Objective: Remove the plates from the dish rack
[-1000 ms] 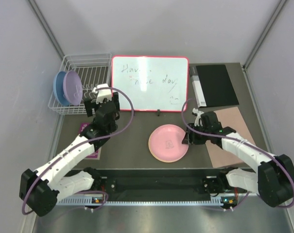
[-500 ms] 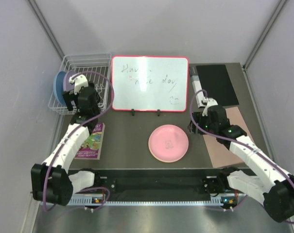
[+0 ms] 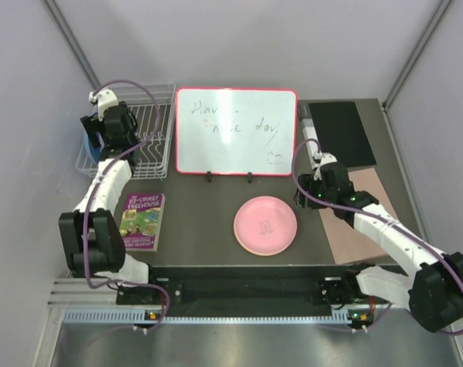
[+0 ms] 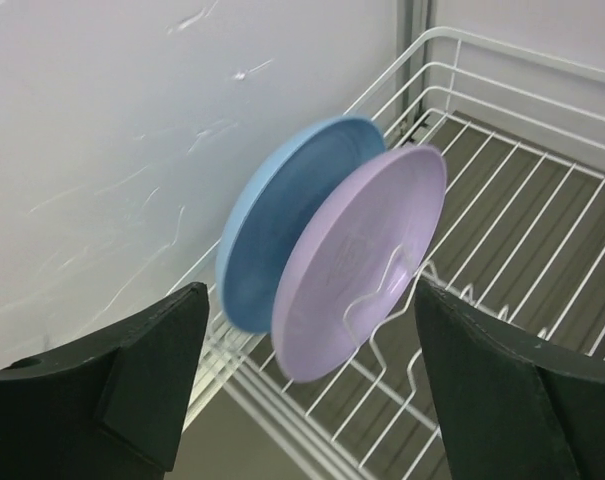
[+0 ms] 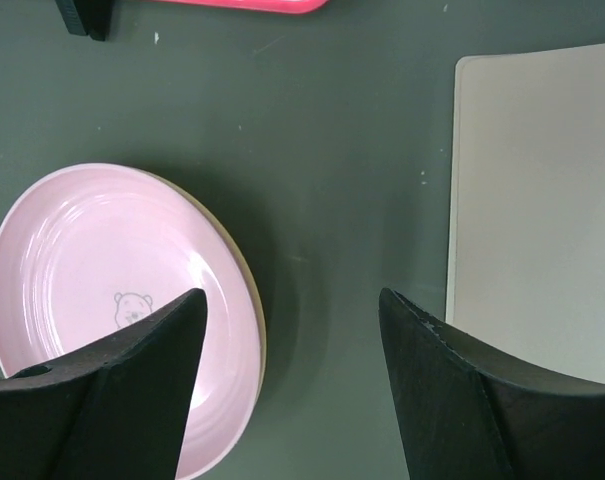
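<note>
Two plates stand on edge in the white wire dish rack, the blue plate behind the lavender plate. My left gripper is open just short of them, a finger on either side, touching neither. From above, the left arm hides most of both; only a little of them shows. The pink plate lies flat on the table, with a thin yellow-orange rim showing under it. My right gripper hangs open and empty over bare table, just right of the pink plate.
A red-framed whiteboard stands beside the rack. A book lies at front left. At the right, a tan mat lies in front of a black pad. Walls close in on both sides.
My left arm swung forward and left to the rack's left end, now facing the two plates. My right gripper opened and drew back to the right of the pink plate.
</note>
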### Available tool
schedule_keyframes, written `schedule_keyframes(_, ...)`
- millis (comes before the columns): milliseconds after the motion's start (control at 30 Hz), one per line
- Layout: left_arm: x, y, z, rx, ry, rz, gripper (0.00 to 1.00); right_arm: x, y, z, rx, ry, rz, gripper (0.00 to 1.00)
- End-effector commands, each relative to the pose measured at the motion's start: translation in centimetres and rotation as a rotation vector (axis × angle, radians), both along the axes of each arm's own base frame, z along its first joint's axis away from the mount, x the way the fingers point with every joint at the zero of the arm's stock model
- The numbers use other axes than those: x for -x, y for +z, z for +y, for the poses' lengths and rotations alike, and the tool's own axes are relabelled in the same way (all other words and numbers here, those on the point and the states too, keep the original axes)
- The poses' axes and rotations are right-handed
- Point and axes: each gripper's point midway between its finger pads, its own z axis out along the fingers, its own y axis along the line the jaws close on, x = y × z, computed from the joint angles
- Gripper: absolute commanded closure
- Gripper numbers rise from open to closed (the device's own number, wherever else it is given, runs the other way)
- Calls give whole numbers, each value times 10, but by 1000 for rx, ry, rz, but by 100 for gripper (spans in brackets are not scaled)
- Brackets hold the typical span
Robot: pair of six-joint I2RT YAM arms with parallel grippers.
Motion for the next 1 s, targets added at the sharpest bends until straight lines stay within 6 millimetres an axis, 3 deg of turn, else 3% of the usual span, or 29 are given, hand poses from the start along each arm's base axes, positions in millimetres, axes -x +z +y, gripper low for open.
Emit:
schedule_keyframes(0,-28,10,8,30,-23,-38,13,-19,13,12,-33,23,-51,31)
schedule_keyframes(267,-35,-25,31,32,42,20,19,-21,-2,19,-42,50,-12,39)
schedule_keyframes(700,-35,-50,53,-24,113,85,30,-25,-11,17,-39,51,12,41)
schedule_keyframes(800,-35,-54,55,-37,116,91,38,-25,-12,16,-39,47,10,41)
schedule_keyframes(867,-32,-59,57,-45,139,103,55,-25,-12,16,-42,49,10,40)
schedule_keyframes(967,-27,-64,60,-60,158,115,55,-23,-14,16,-42,47,16,39)
